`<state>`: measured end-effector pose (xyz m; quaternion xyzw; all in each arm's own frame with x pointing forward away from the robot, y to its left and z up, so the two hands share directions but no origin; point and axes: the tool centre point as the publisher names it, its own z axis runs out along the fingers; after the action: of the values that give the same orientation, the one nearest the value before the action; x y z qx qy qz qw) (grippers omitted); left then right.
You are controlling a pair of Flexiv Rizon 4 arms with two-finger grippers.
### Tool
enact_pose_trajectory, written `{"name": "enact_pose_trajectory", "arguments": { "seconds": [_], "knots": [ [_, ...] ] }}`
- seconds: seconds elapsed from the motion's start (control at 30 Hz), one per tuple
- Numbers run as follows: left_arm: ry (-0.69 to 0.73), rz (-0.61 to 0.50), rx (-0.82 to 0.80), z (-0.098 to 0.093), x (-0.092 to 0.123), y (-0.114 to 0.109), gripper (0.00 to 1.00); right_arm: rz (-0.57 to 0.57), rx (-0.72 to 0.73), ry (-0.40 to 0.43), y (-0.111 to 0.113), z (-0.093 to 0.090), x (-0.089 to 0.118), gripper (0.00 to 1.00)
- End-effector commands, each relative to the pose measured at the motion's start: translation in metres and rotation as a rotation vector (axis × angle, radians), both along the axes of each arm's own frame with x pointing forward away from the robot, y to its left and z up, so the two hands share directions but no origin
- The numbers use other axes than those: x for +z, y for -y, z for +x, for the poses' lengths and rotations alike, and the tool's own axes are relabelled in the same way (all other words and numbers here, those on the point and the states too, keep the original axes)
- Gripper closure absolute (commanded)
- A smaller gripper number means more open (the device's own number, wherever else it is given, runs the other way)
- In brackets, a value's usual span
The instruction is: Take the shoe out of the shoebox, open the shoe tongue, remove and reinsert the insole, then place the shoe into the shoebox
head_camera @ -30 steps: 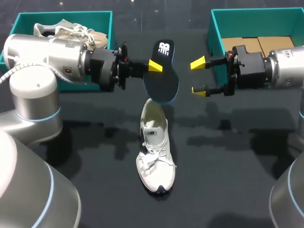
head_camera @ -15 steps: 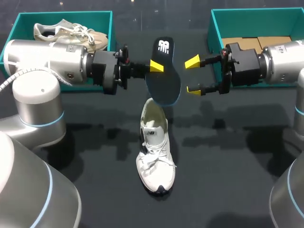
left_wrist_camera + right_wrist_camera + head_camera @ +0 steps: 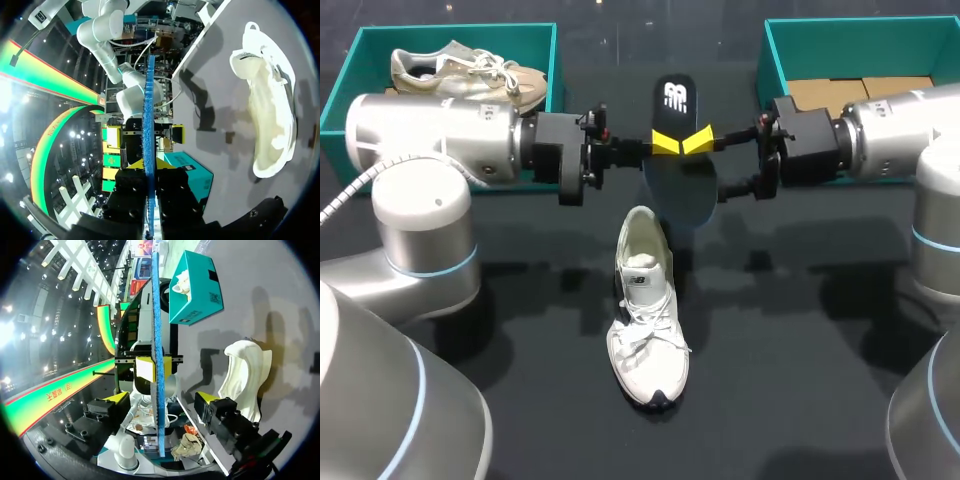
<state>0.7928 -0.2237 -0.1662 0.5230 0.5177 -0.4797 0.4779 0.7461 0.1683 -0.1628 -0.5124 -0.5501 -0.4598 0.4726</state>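
Insole (image 3: 680, 180), dark-faced with a blue edge, held clear of the table (image 3: 800, 350) between your two arms, just above and behind the heel of the white shoe (image 3: 647, 300).

Your left gripper (image 3: 665, 144) is clamped on the insole. In the left wrist view the insole (image 3: 148, 125) runs edge-on straight out from between the fingers, one pressed to each face, and the white shoe (image 3: 270, 110) lies on the table off to one side of it.

Your right gripper (image 3: 161, 401) stands wide apart and straddles the insole without gripping it. In the right wrist view the insole (image 3: 156, 315) passes edge-on through the gap, with a yellow-tipped finger (image 3: 206, 402) standing off on either side. From the head view you see one right fingertip (image 3: 698, 142) meeting the left gripper's yellow tip over the insole's face. The other right finger sits lower, beside the insole's edge.

The white shoe rests upright on its sole at mid-table, laced, with its toe pointing toward you.

The left shoebox (image 3: 553, 60), teal, sits at the far left corner and holds a second shoe (image 3: 470, 68) lying on its side. The right shoebox (image 3: 775, 60), also teal, sits at the far right corner with cardboard pieces (image 3: 830, 92) inside.
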Motion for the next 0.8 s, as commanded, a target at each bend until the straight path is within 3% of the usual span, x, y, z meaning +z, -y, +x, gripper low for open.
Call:
{"name": "enact_pose_trajectory", "arguments": {
  "seconds": [0.03,0.17,0.6,0.73,0.8],
  "knots": [
    [0.001,-0.003,0.011,0.0032,-0.0024,0.0024,1.00,0.001,-0.006,0.004,-0.0056,0.0001,-0.0013,0.35],
    [0.000,-0.006,0.023,0.0055,-0.0045,0.0019,1.00,0.009,-0.007,0.008,-0.0080,0.0011,-0.0022,0.52],
    [-0.010,-0.016,0.030,0.0072,-0.0100,0.0031,1.00,0.023,-0.007,0.010,-0.0122,0.0049,-0.0046,0.61],
    [-0.012,-0.022,0.030,0.0082,-0.0106,0.0040,1.00,0.027,-0.007,0.008,-0.0126,0.0050,-0.0056,0.82],
    [-0.012,-0.024,0.029,0.0084,-0.0107,0.0044,1.00,0.029,-0.008,0.007,-0.0126,0.0050,-0.0060,0.98]
  ]
}}
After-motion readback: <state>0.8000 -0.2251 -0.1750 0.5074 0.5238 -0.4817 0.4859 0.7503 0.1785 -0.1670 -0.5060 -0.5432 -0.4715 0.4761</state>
